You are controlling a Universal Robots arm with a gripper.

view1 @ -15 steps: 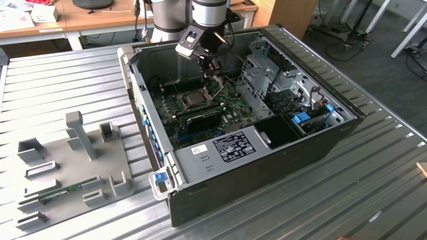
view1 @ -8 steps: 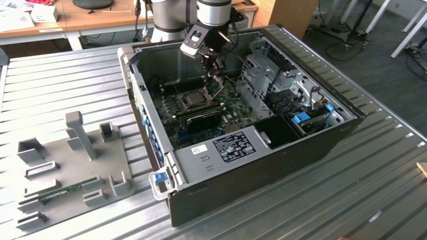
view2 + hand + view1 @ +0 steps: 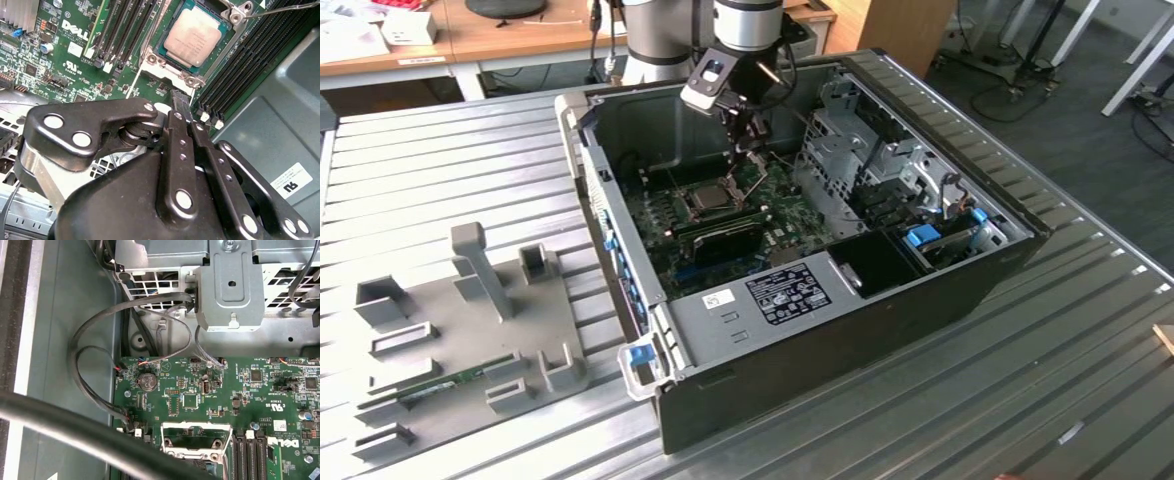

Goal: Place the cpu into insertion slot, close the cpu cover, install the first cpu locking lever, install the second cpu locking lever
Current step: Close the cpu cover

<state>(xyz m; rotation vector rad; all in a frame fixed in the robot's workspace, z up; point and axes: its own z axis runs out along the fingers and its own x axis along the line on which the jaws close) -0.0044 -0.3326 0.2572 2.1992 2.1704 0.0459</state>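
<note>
My jaws are pressed together with nothing between them. My gripper (image 3: 182, 104) hovers near the insertion slot (image 3: 711, 198), at about one o'clock from it in the exterior view. The cpu (image 3: 192, 37) lies seated in the slot, and the cpu cover (image 3: 170, 69) seems to be raised beside it. A thin locking lever (image 3: 282, 9) runs beside the slot. I judge slippage the main risk: closed tips glancing off that springy wire could strike the memory slots (image 3: 250, 65) or the raised cover.
</note>
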